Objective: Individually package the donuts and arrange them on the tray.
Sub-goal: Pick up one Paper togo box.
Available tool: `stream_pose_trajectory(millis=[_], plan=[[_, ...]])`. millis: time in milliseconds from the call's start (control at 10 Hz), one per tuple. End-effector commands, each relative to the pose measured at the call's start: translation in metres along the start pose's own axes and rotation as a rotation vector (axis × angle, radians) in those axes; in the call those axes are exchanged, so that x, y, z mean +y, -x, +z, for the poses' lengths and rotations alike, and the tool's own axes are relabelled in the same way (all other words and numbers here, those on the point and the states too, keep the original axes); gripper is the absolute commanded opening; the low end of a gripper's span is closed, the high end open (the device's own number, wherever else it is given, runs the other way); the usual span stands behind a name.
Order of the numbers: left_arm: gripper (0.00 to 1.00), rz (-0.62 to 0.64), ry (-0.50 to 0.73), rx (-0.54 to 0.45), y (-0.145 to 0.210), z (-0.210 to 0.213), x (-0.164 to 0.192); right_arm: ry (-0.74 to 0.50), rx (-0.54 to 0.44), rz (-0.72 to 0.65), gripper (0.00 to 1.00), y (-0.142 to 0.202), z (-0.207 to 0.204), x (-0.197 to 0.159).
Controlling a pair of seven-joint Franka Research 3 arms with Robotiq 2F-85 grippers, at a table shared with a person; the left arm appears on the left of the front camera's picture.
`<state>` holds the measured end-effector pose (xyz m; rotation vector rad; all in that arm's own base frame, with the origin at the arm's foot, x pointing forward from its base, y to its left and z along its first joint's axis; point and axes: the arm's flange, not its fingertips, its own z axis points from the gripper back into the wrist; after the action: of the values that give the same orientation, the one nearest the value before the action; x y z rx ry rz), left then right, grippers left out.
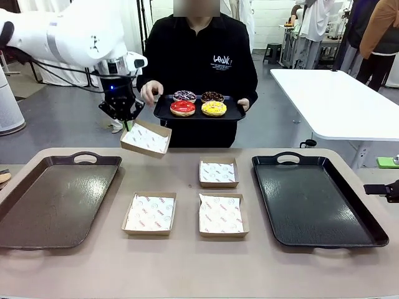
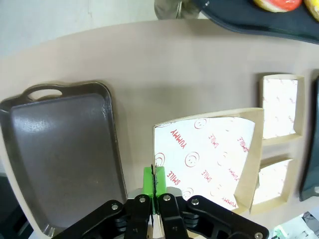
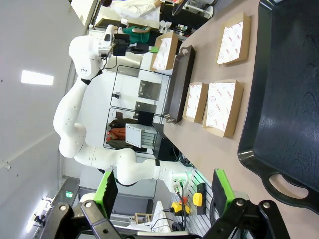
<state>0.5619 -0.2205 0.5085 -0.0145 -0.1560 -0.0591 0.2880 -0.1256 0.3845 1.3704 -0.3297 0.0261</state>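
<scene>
A person at the far side holds a small black tray [image 1: 163, 111] carrying the donuts: purple [image 1: 184, 95], chocolate [image 1: 212, 96], red [image 1: 182, 108] and yellow [image 1: 214, 108]. My left gripper [image 1: 129, 123] is shut on the left edge of a paper-lined cardboard box [image 1: 147, 138], which hangs tilted above the table just in front of that tray. In the left wrist view the green pads [image 2: 148, 180] pinch the box's rim [image 2: 204, 159], and the red donut [image 2: 279, 4] peeks in at the top. My right gripper [image 3: 164, 191] is open and holds nothing; it sits at the table's right edge [image 1: 377, 189].
Three more lined boxes lie mid-table [image 1: 219, 173], [image 1: 150, 213], [image 1: 223, 214]. A large brown tray [image 1: 56, 199] lies at the left and a large black tray [image 1: 318, 199] at the right. A white table [image 1: 336, 99] stands behind on the right.
</scene>
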Motion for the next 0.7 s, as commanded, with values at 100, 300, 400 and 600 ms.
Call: stream_pose_trajectory(millis=[100, 300, 400, 600], plan=[[0.00, 0.004, -0.003, -0.025, -0.003, 0.023, -0.002, -0.011, -0.009, 0.010, 1.00, -0.001, 0.000, 0.000], [0.00, 0.018, -0.009, -0.033, 0.002, 0.028, 0.002, -0.011, -0.009, 0.010, 1.00, -0.001, 0.000, 0.000], [0.00, -0.004, 0.006, -0.033, -0.002, 0.026, -0.004, -0.011, -0.009, 0.010, 1.00, -0.001, 0.000, 0.000], [0.00, -0.004, 0.006, -0.033, -0.002, 0.026, -0.004, -0.011, -0.009, 0.010, 1.00, -0.001, 0.000, 0.000]])
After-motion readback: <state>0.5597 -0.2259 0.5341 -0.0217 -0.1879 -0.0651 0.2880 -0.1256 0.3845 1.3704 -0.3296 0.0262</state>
